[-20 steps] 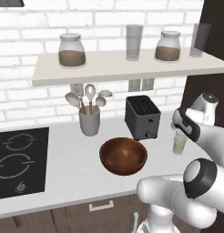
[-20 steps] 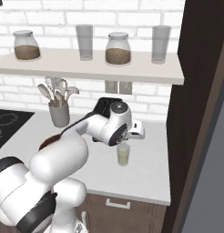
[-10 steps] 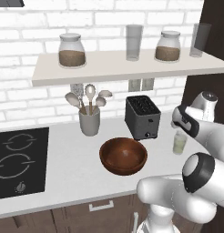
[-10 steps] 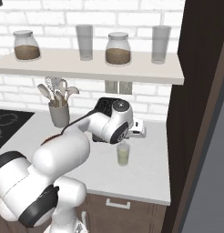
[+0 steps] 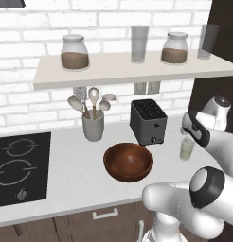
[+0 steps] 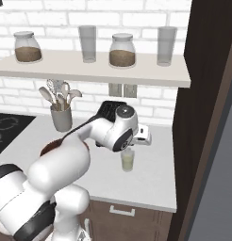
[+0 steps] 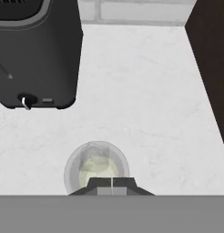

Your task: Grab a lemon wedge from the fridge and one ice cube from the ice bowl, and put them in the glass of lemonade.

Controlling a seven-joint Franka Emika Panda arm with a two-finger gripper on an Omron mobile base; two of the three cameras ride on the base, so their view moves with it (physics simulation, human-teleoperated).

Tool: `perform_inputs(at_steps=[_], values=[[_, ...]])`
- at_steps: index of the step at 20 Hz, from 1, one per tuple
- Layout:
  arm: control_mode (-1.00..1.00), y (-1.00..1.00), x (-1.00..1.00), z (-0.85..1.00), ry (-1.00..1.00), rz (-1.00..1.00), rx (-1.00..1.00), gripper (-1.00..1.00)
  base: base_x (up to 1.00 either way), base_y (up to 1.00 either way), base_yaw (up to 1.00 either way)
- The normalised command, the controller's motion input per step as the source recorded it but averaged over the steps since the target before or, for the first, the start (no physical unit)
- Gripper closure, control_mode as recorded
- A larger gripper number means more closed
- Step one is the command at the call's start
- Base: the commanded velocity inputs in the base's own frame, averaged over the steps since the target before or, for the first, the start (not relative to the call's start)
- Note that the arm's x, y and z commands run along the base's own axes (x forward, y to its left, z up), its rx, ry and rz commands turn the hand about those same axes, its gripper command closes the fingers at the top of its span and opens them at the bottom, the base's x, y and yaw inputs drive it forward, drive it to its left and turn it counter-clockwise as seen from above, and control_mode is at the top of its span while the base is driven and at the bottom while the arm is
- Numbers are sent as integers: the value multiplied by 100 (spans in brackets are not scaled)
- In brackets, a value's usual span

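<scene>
The glass of lemonade is a short clear tumbler of pale yellow-green liquid on the white counter, right of the toaster; it also shows as the glass and the glass. My gripper hangs just above its rim, pointing down, fingertips pressed together with nothing visible between them. From the left base camera the gripper sits over the glass. The ice bowl is a wide dark wooden bowl left of the glass; I see no cubes in it. The lemon wedge and the fridge's doors are out of view.
A grey utensil cup stands behind the bowl. The stove top lies at the far left. A shelf above carries jars and tall glasses. A tall dark brown panel bounds the counter on the right.
The hand has stayed over the glass with the fingers shut. The arm's elbow, wrist and hand have shifted slightly.
</scene>
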Motion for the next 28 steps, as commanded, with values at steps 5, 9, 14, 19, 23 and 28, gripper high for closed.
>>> perform_inputs(at_steps=[5,9,14,19,23,28], values=[[-100,0,-5,5,0,0,0,100,0,0,0],[-100,0,-5,26,0,0,0,100,0,0,0],[-100,1,-15,30,-1,0,0,-100,0,0,0],[-100,49,-29,31,-11,0,0,-100,0,0,0],[-100,92,-20,21,-4,0,0,-100,0,0,0],[-100,47,-11,2,-1,0,-1,-100,0,0,0]])
